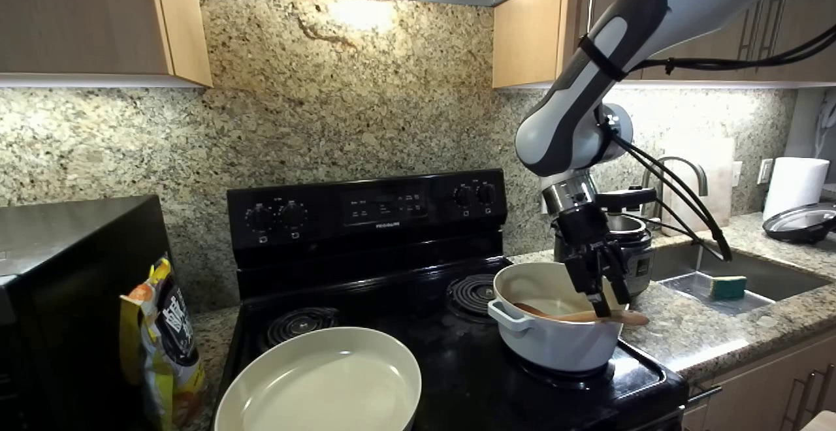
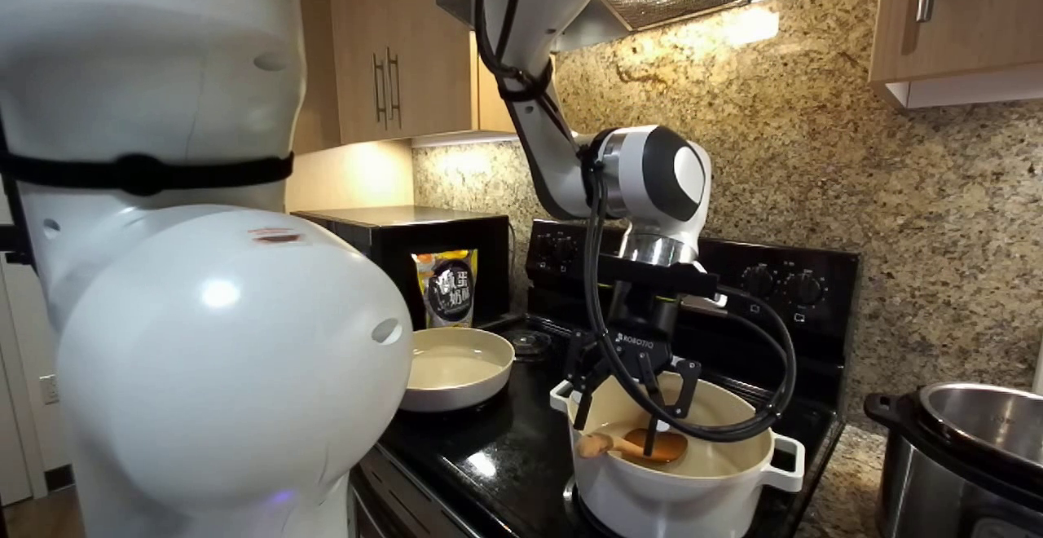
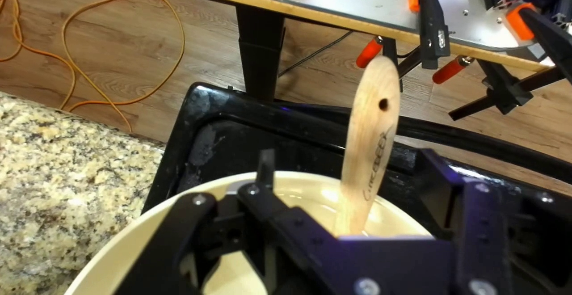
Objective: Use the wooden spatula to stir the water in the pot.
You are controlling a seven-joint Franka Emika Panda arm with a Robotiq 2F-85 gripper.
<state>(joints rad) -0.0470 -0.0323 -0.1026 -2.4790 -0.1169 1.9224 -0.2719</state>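
The white pot (image 1: 555, 347) stands on a right-hand burner; it also shows in the other views (image 2: 676, 499) (image 3: 120, 257). The wooden spatula (image 1: 578, 317) leans over the pot rim, its darker blade inside (image 2: 664, 446) and its handle end sticking out. In the wrist view the handle (image 3: 371, 143) rises between the spread fingers. My gripper (image 1: 612, 305) is low over the pot rim, open, with its fingers on either side of the handle (image 2: 615, 438) (image 3: 348, 165). The fingers look apart from each other. Glints show inside the pot; the water level is hard to make out.
A large shallow cream pan (image 1: 326, 379) sits on the stove's front left. A steel cooker (image 2: 921, 473) stands on the counter beside the pot. A sink with a sponge (image 1: 728, 287) lies farther right. A snack bag (image 1: 173, 339) leans by the black microwave (image 1: 78, 300).
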